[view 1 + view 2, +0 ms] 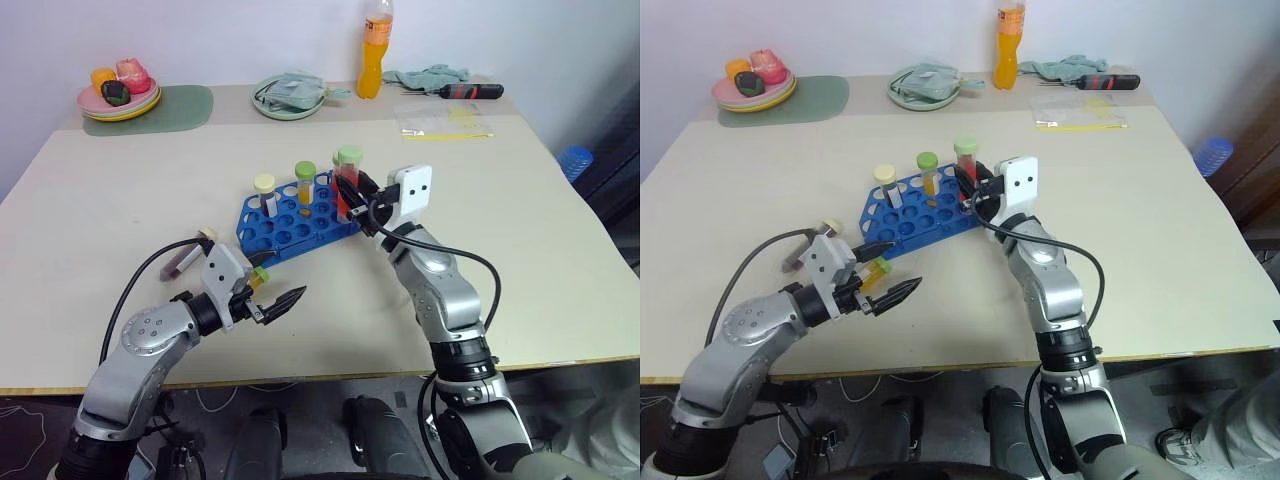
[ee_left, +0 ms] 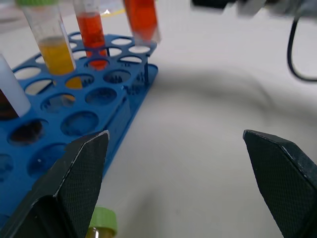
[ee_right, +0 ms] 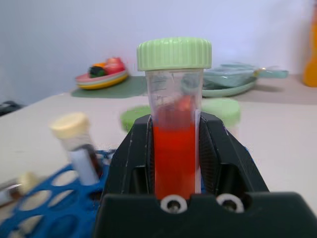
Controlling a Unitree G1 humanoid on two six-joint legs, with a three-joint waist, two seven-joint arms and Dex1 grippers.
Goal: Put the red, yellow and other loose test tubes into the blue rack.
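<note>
Overhead, pale beige table (image 1: 520,250) meets white wall (image 1: 250,30), blue rack (image 1: 290,222) central

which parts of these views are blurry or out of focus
Right wrist view: the red tube in the right gripper is sharp, while the plates behind are soft. Left wrist view: the tubes at the top edge above the blue rack are smeared. Left eye view: evenly lit, soft shadows under the arms.

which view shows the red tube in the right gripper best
The right wrist view: the red tube stands upright, clamped between the right gripper fingers. The eye views show it small beside the blue rack.
</note>
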